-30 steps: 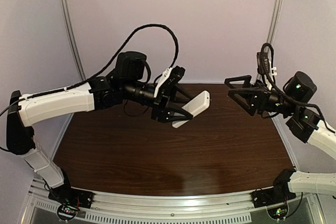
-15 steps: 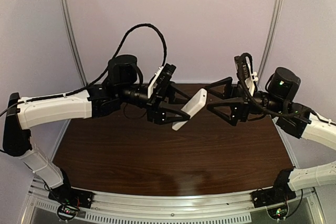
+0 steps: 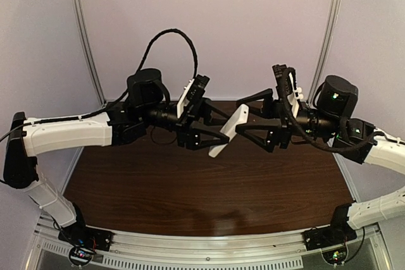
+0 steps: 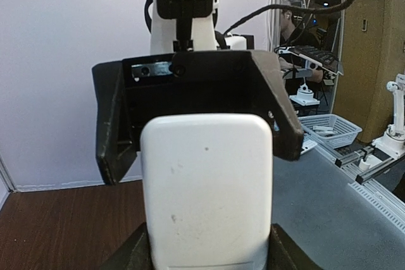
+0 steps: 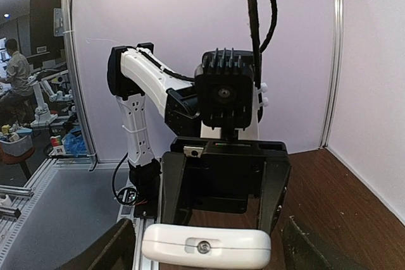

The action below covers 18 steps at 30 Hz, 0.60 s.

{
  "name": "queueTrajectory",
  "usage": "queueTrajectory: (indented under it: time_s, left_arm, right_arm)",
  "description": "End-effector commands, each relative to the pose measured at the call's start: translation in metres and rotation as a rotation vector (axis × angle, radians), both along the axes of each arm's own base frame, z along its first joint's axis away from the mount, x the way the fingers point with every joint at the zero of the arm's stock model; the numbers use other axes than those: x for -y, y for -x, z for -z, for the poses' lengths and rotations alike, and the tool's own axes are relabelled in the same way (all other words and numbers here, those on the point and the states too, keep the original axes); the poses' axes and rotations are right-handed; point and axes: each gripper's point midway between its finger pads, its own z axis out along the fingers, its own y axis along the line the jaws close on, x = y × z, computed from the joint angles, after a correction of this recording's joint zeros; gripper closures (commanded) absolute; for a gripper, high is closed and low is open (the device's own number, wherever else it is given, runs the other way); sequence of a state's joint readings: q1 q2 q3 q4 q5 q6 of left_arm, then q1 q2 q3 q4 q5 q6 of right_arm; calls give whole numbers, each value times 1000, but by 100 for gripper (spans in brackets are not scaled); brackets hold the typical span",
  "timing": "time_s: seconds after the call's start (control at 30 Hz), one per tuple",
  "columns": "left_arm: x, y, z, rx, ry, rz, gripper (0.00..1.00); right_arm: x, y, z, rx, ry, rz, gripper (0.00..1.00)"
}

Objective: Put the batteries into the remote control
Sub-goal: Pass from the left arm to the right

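Right tool (image 3: 239,117) has swung in, jaws apart but narrowing round the remote (image 3: 229,132) — clamped in left tool (image 3: 220,128) — regrasp likely.

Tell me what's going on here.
The left claw holds the white remote control up in the air above the table, with a plain white face toward the left wrist camera. The right claw faces it from the other side. Its jaws stand open around the remote's free end with gaps on both sides, so it isn't gripping. No batteries show in any view.
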State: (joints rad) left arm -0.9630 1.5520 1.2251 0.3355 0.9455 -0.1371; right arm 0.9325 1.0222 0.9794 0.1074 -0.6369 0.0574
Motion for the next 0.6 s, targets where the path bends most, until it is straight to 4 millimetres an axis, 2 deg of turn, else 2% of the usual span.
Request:
queueTrajectory:
  time_s: [0.0,0.1,0.23,0.47,0.57]
  left_arm:
    - [-4,4,-18,29,66,1,73]
    - [-3,4,-18,25,70,4,73]
    - [-2,2,-16,13,73,-2,73]
    - [-1,-3,-12,6,68,-40,72]
    - [0,-9,-9,2,62,-79,65]
  right_arm:
    - [-4,-4,4,18,30,34,20]
    - [-6,-5,6,20,30,36,21]
    - [-8,-5,4,23,25,40,27]
    - [-7,-8,3,20,24,63,43]
    - [-5,-11,3,12,21,87,54]
